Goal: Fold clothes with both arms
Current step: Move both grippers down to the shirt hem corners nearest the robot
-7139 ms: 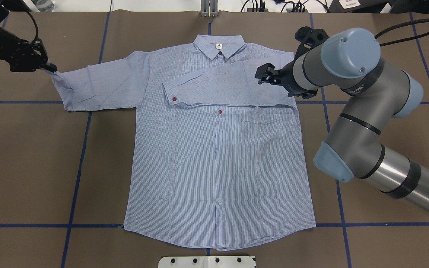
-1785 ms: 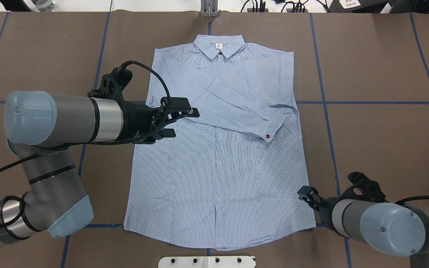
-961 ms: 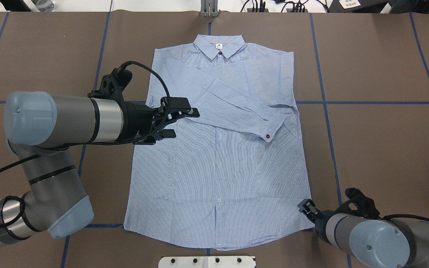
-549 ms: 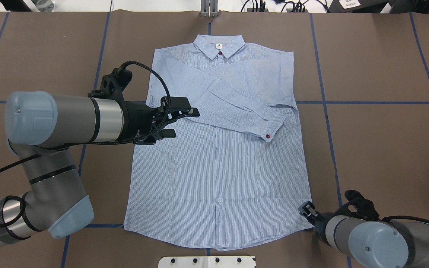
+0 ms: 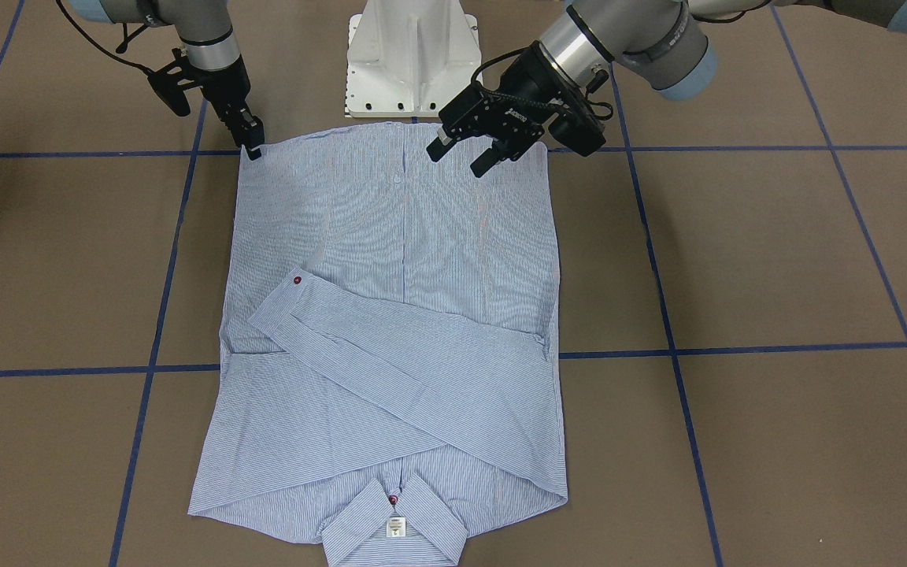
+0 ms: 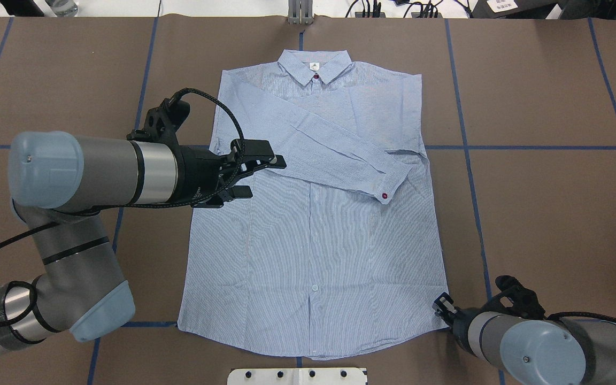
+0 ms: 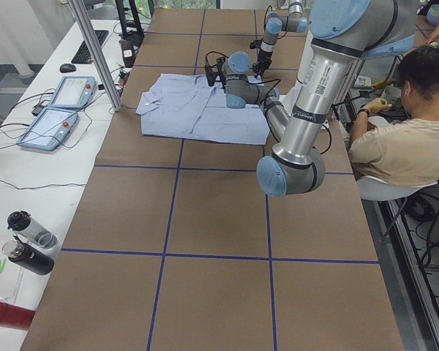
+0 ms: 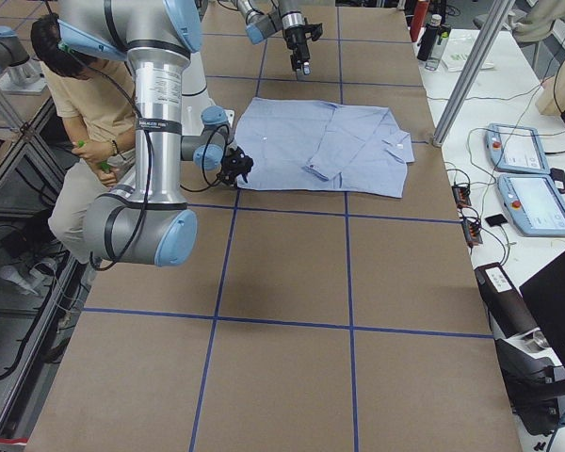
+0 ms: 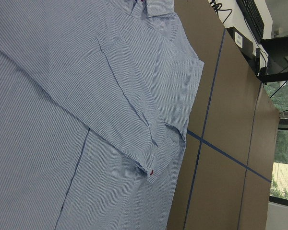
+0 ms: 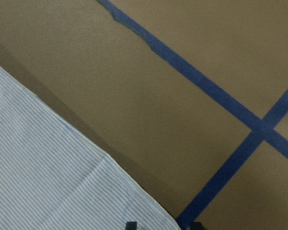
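Front-facing view: shirt (image 5: 398, 315) lies flat on the table (image 5: 776, 260), buttons up, collar (image 5: 394, 520) at the far end from the base (image 5: 410, 55), hem nearest it. Both sleeves are folded across the chest. Left gripper (image 5: 460, 161) hangs over the shirt w/ fingers spread and nothing btwn them. Right gripper (image 5: 253, 148) is down at the hem corner on the robot's right, tip touching the cloth edge.

Overhead: top sleeve (image 6: 318, 144) runs diagonally, its cuff button (image 6: 384, 197) red, just inside the shirt's right edge. Left gripper sits above the shirt's left edge, beside that sleeve's shoulder end. Right gripper is at the right hem corner.

Exterior left: a person (image 7: 402, 139) sits beside the table, behind the near arm.

Exterior right: near arm's gripper meets the shirt corner; can't judge its opening from here.

Left wrist: shirt, folded sleeve and table show; no fingers in frame.

Right wrist: two fingertips (image 10: 130, 225) at the bottom edge stand apart, hem corner lying btwn them, blue tape (image 10: 221, 96) just beside.
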